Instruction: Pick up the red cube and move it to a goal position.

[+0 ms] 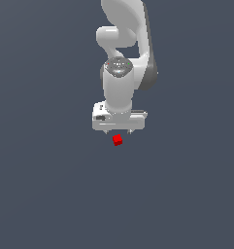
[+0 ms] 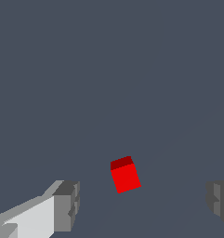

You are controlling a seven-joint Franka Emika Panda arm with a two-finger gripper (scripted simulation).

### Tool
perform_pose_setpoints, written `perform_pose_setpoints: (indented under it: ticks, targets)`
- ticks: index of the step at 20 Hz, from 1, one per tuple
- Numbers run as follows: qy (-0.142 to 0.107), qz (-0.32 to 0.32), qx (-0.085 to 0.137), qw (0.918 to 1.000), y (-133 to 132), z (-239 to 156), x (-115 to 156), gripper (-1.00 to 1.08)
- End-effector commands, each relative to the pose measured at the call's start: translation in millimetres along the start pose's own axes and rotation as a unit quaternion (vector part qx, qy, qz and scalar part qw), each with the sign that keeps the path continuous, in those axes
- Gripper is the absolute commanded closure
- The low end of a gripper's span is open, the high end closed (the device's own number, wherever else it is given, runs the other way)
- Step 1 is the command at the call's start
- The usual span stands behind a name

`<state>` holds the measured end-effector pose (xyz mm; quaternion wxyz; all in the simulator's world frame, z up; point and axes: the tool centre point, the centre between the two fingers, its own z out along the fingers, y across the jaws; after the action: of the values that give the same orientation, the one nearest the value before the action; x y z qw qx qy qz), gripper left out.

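Observation:
The red cube (image 1: 117, 140) is a tiny bright red block on the dark grey floor, just below the white gripper (image 1: 117, 132) in the exterior view. In the wrist view the red cube (image 2: 125, 175) lies between the two grey fingertips (image 2: 67, 206), which stand wide apart on either side of it without touching it. The gripper is open and empty, directly over the cube. The cube sits slightly turned relative to the fingers.
The white arm (image 1: 122, 58) rises behind the gripper toward the top of the exterior view. The flat dark grey floor (image 1: 50, 185) stretches all around the cube.

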<state>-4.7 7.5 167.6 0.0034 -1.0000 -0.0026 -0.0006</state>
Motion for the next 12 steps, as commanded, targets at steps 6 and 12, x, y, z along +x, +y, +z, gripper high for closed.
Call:
perform_pose_setpoints:
  ticks: [6,12]
  targets:
    - [0.0,-0.007,0.0,1.0,0,6,-2,-0.92]
    - [0.0,-0.034,0.0,0.9994,-1,31,-12,-0.92]
